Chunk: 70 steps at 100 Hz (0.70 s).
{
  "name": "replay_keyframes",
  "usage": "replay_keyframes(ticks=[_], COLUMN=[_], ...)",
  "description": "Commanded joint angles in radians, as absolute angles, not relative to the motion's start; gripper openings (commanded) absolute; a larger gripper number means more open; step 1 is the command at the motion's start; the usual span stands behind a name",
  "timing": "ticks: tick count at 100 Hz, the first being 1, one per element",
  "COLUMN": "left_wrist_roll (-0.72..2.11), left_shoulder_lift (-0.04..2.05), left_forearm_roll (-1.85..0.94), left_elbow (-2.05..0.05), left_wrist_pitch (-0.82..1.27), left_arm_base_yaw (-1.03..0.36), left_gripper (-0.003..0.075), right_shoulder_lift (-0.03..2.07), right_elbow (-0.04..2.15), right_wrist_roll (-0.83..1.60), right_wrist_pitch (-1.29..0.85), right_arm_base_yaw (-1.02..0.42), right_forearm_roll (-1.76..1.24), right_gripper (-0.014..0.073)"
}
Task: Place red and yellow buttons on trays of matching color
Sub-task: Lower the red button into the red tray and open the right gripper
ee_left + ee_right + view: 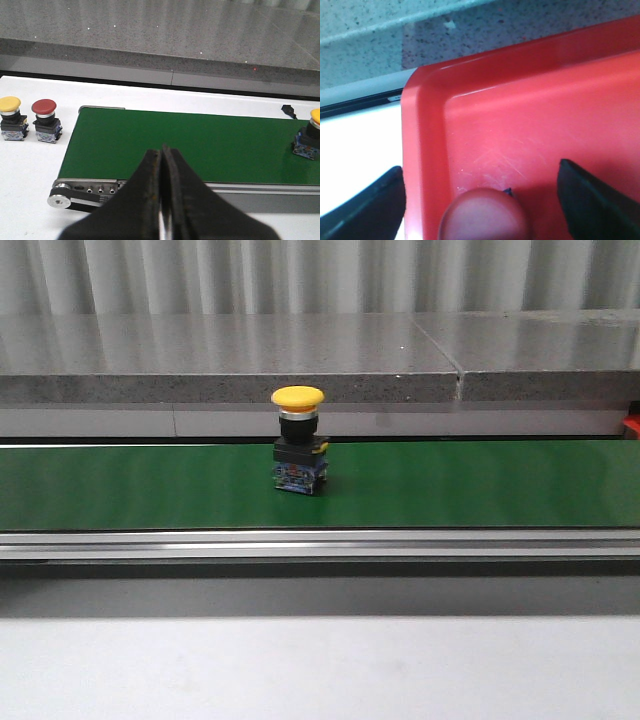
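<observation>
A yellow button [298,398] on a black and blue base stands upright on the green belt [480,485]; the left wrist view shows it at the belt's far end [311,135]. Off the belt's other end stand a second yellow button [11,118] and a red button [44,120] on the white table. My left gripper [162,152] is shut with nothing in it, hovering over the belt's near rail. My right gripper [480,192] is open above the red tray [545,125], and a red button [484,214] sits in the tray between the fingers. No yellow tray is in view.
A grey stone ledge [230,355] runs behind the belt. The belt's metal rail [320,543] lies along its front, with a roller [60,196] at the end. A small black object [288,110] lies on the white table beyond the belt.
</observation>
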State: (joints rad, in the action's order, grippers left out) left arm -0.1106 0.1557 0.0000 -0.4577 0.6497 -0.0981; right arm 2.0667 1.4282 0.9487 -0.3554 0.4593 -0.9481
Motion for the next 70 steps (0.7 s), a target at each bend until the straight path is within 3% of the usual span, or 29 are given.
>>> replay_keyframes(ticks=[1,24,70], left_wrist_roll=[-0.113,-0.113,-0.113], left_shoulder_lift=[0.168,0.168,0.168], left_forearm_roll=[0.000,0.000,0.000], left_elbow=[-0.481,-0.481,-0.481], left_wrist_pitch=[0.577,0.577,0.577], left_arm_base_yaw=[-0.106,-0.106,-0.106], left_gripper=[-0.0021,-0.0021,-0.0021], right_shoulder_lift=[1.988,1.880,1.625], right_elbow=[1.463,1.463,1.371], right_wrist_roll=[0.952,0.965,0.975], right_wrist_pitch=[-0.332,-0.370,-0.715], right_arm_base_yaw=[0.465,0.465,0.427], right_forearm_roll=[-0.976,-0.975,-0.948], right_gripper=[0.0628,0.0628,0.0628])
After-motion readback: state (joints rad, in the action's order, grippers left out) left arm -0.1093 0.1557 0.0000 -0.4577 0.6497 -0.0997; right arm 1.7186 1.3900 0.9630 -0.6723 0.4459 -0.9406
